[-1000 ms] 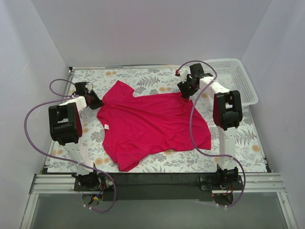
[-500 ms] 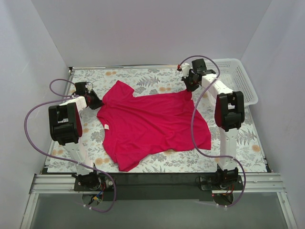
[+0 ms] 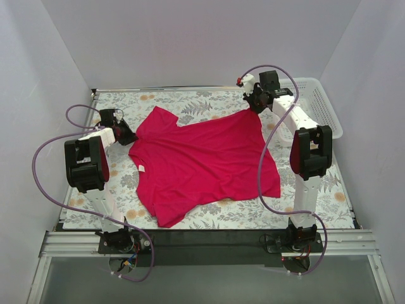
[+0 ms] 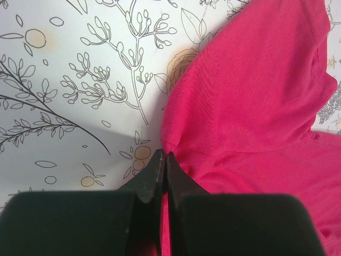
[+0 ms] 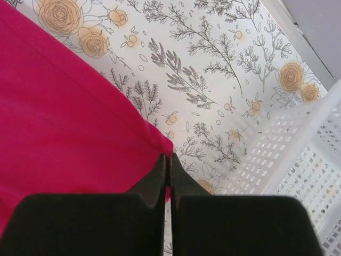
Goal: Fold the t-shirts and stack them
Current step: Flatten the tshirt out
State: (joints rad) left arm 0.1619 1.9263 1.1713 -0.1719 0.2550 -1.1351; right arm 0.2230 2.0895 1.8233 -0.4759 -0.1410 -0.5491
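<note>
A magenta-red t-shirt point(image 3: 199, 161) lies spread on the flowered tablecloth, its small white neck tag point(image 3: 143, 168) at the left. My left gripper point(image 3: 130, 137) is shut on the shirt's left edge near a sleeve; in the left wrist view the cloth point(image 4: 250, 106) runs in between the closed black jaws of that gripper point(image 4: 164, 156). My right gripper point(image 3: 256, 107) is shut on the shirt's far right corner, pulled toward the basket. In the right wrist view this gripper point(image 5: 168, 156) pinches the red corner point(image 5: 69, 128).
A white mesh basket point(image 3: 313, 104) stands at the back right, close beside the right gripper; its wall point(image 5: 287, 160) fills the right of the right wrist view. Purple cables loop from both arms. White walls enclose the table.
The right gripper closed on the shirt's far right corner and drew it back and to the right, stretching that edge. The left arm stayed still.
</note>
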